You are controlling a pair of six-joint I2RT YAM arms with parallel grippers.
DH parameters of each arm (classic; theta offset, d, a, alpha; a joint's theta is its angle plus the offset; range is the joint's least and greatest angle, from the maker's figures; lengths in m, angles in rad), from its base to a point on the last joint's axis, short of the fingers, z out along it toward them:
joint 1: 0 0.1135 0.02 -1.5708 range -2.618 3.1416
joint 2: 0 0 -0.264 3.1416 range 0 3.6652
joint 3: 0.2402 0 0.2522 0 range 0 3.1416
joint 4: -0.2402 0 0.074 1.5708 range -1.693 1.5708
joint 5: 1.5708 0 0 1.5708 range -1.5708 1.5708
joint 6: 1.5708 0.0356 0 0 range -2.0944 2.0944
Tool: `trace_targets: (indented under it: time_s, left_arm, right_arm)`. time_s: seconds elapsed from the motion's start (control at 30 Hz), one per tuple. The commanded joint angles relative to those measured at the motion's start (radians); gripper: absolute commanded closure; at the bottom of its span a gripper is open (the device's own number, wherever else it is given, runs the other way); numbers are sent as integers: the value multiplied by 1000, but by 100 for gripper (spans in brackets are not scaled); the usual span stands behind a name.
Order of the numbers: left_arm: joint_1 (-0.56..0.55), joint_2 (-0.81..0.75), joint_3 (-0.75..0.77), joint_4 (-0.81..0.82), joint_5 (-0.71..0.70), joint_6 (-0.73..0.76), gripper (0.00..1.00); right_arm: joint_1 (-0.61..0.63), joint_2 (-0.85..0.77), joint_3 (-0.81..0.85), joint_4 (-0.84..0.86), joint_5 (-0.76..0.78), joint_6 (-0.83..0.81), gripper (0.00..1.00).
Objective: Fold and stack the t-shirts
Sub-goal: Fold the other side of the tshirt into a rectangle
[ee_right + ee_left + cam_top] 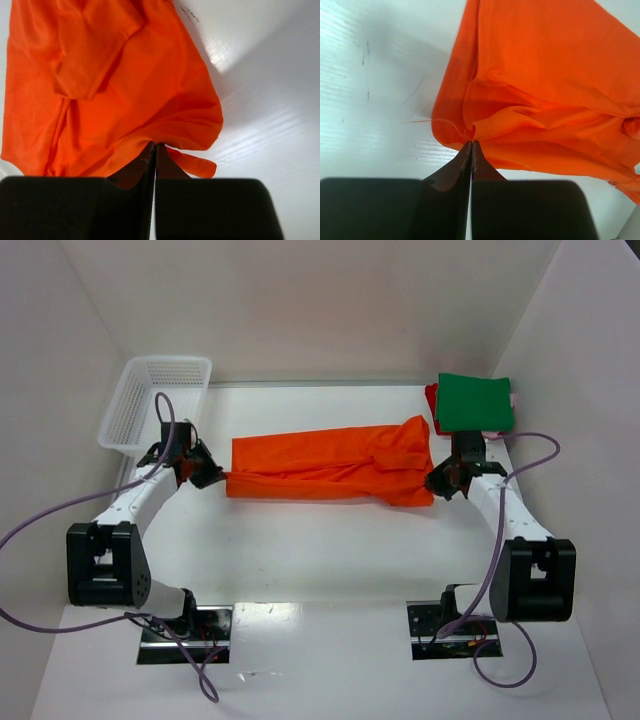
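Holding the bright orange cloth short-sleeved t-shirt (330, 468) by both ends, the two arms have it drawn out as a long band across the middle of the white bench (330, 560), running from 9 o'clock to 3 o'clock. The left jaws are pressed fully together on a bunched fold of cloth at the 9 o'clock end, and the left wrist view shows the fabric puckering right at their tips. The right jaws are likewise closed tight on the 3 o'clock end, where a sleeve lies turned over the body of the shirt. Most of the band seems to rest on the bench, though I cannot tell whether the pinched ends are lifted clear.

At about 1 o'clock sits the stack of finished shirts: a green folded square (475, 402) on top, a red edge (432, 400) showing beneath it at its left and a pale pink sliver (515, 400) at its right. A white plastic mesh basket (155, 400) stands at 10 o'clock, well apart from the work.

The step in hand looks like the fold itself: the shirt appears narrowed lengthwise but not yet halved end to end. The next move probably calls for one arm to carry its end over to meet the other, laid down evenly so the edges line up, before the square goes onto the green one.
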Motion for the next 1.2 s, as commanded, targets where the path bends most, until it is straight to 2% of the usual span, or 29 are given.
trace_targets:
  time_s: [0.0,0.47,1.07,1.13,1.17]
  left_arm:
    - [8,56,70,34,38,45,100]
    - [8,328,268,71,29,54,100]
    - [8,503,406,80,30,45,100]
    - [8,503,415,80,30,45,100]
    - [8,514,415,80,30,45,97]
  right_arm:
    - [-20,49,82,78,-12,-18,100]
    - [-29,333,323,135,-21,-47,100]
    - [-40,574,534,146,-64,-57,100]
    - [-40,601,534,156,-64,-66,94]
    - [-40,601,534,157,-64,-66,93]
